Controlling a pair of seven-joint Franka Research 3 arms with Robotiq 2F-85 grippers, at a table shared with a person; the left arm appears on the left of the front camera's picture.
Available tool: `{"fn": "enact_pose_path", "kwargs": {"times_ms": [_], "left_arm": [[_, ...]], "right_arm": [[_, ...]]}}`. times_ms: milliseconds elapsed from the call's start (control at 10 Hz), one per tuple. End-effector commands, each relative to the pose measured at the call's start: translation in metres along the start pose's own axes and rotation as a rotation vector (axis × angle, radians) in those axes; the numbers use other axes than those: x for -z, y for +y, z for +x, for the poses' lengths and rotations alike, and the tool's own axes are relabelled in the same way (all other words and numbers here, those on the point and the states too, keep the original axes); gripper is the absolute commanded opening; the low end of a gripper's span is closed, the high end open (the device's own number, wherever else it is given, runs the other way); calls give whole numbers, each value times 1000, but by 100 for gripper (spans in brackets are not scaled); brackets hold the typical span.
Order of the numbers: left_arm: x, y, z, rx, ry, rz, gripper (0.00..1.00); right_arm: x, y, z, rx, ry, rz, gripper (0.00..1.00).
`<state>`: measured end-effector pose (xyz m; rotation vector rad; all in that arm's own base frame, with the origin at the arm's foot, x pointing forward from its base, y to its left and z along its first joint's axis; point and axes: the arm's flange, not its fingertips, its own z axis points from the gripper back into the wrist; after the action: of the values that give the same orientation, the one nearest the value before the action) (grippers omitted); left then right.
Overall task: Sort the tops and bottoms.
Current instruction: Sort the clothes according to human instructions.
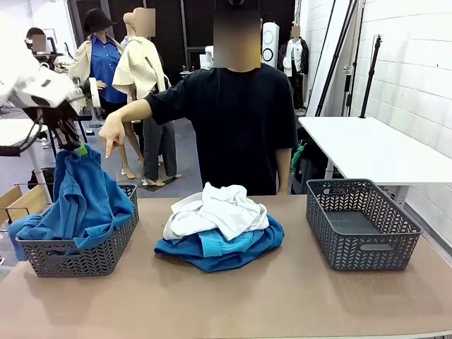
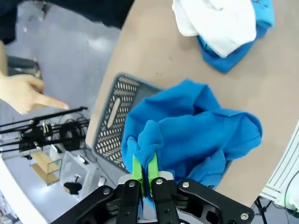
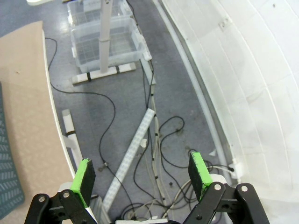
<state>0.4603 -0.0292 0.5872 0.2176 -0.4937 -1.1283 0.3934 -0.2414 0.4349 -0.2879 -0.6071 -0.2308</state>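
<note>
Dangling from left gripper (image 2: pixel 144 163), blue top (image 1: pixel 86 201) overlaps left basket's (image 1: pixel 78 261) rim.

The pile (image 1: pixel 219 226) lies between left basket (image 1: pixel 85 259) and right basket (image 1: pixel 360 247); one top (image 1: pixel 88 198) hangs into the left.
</note>
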Motion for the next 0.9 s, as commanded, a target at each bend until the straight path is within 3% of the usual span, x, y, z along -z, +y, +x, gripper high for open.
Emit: {"fn": "enact_pose_path", "kwargs": {"times_ms": [0, 200, 500, 800], "left_arm": [[9, 3, -22, 32, 131, 65, 0], [27, -6, -45, 53, 263, 38, 0], [42, -29, -39, 71, 133, -40, 0], [63, -41, -40, 68, 115, -55, 0]], "right_arm": [[0, 2, 1, -3, -2, 0, 100], [0, 2, 1, -3, -2, 0, 100], [0, 2, 1, -3, -2, 0, 100], [0, 2, 1, -3, -2, 0, 100]]}}
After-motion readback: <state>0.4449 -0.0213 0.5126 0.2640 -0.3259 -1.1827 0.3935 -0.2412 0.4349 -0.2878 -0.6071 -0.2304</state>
